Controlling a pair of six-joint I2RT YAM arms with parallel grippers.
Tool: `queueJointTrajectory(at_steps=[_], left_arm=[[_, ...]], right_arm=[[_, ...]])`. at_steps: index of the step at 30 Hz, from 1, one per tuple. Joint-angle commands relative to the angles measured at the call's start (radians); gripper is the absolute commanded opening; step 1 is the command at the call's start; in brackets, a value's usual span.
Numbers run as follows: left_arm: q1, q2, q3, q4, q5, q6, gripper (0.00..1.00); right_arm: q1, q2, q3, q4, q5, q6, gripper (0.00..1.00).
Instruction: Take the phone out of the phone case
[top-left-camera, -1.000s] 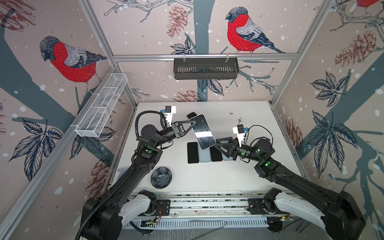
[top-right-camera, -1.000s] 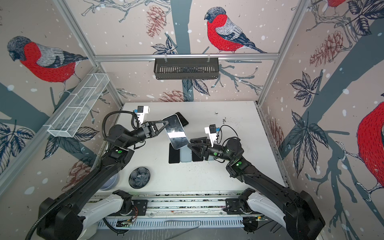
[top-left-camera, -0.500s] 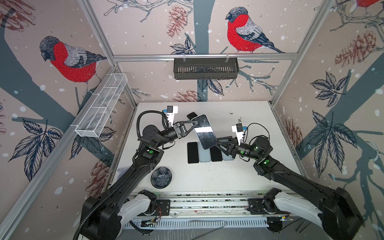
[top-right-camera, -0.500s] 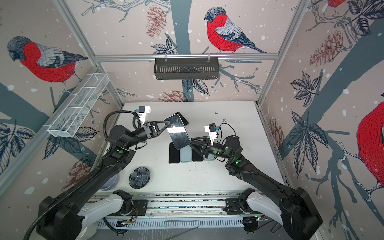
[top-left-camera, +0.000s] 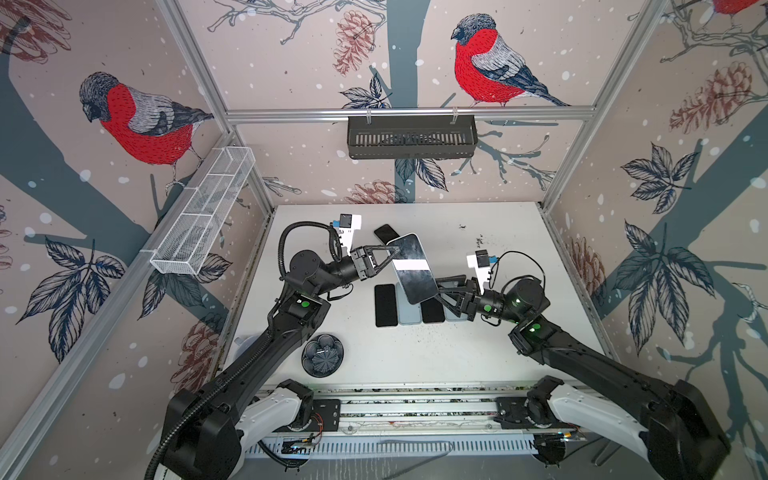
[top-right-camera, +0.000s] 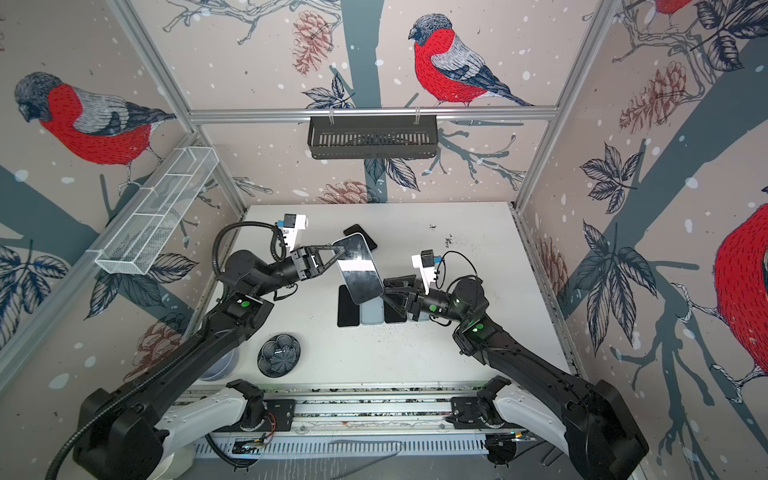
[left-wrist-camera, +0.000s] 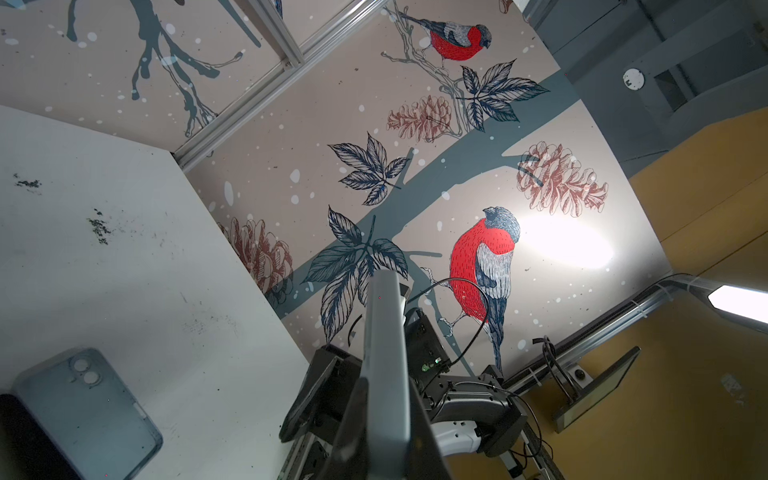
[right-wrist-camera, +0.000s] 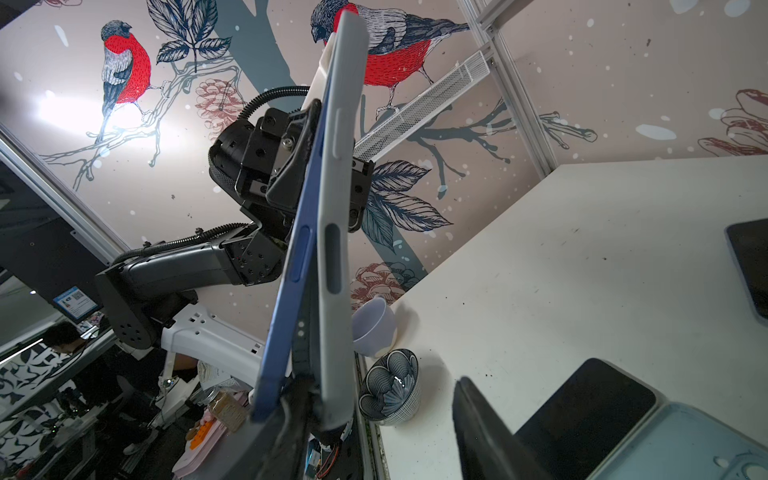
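- Table (top-left-camera: 478, 353): one, white, flecked with dark specks, closed in on three sides by walls (top-left-camera: 291, 62) papered with red-breasted birds, pinecones and leaves on a metal frame.
- Bowl (top-left-camera: 323, 355): one, dark and patterned, near the table's front edge.
- Cup (right-wrist-camera: 374, 328): one, pale, just beside the bowl at the table's edge.
- Basket (top-left-camera: 411, 137): one, black, hung on the back rail far beyond the bowl.
- Wire shelf (top-left-camera: 208, 220): one, white, on the side wall nearest the bowl.
- Loose phones (top-left-camera: 384, 305): three, dark, lying flat. Two lay in a row just beyond the bowl, one farther back.
- Empty cases (top-left-camera: 409, 313): two, pale blue, alternating with the phones in that row.
- Phone (top-left-camera: 411, 266): one, blue-edged, held in the air above the row. In the right wrist view, one end stood away from its grey case (right-wrist-camera: 336, 208).
- Left gripper (top-left-camera: 392, 251): closed across phone and case together.
- Right gripper (top-left-camera: 440, 291): jaws apart, one finger against the gaping end, gripping nothing.
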Motion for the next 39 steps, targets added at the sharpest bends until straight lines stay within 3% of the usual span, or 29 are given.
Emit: queueJointTrajectory(at_steps=[1,5,14,24,28,30,33,35,39], left_arm=[[-0.001,0.005,-0.001,0.072,-0.005,-0.014,0.00],[-0.018,0.015,0.000,0.093,-0.004,-0.019,0.00],[-0.049,0.033,-0.019,0.075,-0.014,0.013,0.00],[-0.052,0.119,-0.081,0.152,-0.072,0.008,0.00],[-0.052,0.194,-0.091,0.180,-0.107,0.007,0.00],[-0.052,0.235,-0.095,0.193,-0.125,0.009,0.08],[-0.052,0.293,-0.093,0.214,-0.146,0.010,0.38],[-0.052,0.324,-0.092,0.230,-0.163,0.009,0.50],[-0.066,0.365,-0.077,0.230,-0.183,0.031,0.63]], right_arm=[[0.001,-0.030,-0.023,0.071,0.005,0.026,0.60],[0.002,-0.013,-0.011,0.029,0.006,0.013,0.60],[0.006,0.034,-0.020,0.122,-0.008,0.085,0.52],[0.007,0.046,-0.095,0.299,-0.047,0.237,0.12],[0.007,0.050,-0.088,0.261,-0.046,0.277,0.02],[0.006,0.034,-0.084,0.202,-0.027,0.280,0.01],[0.004,0.008,-0.074,0.085,0.016,0.262,0.00],[-0.005,0.005,-0.065,0.007,0.042,0.265,0.00],[-0.026,0.030,-0.078,-0.009,0.052,0.325,0.00]])
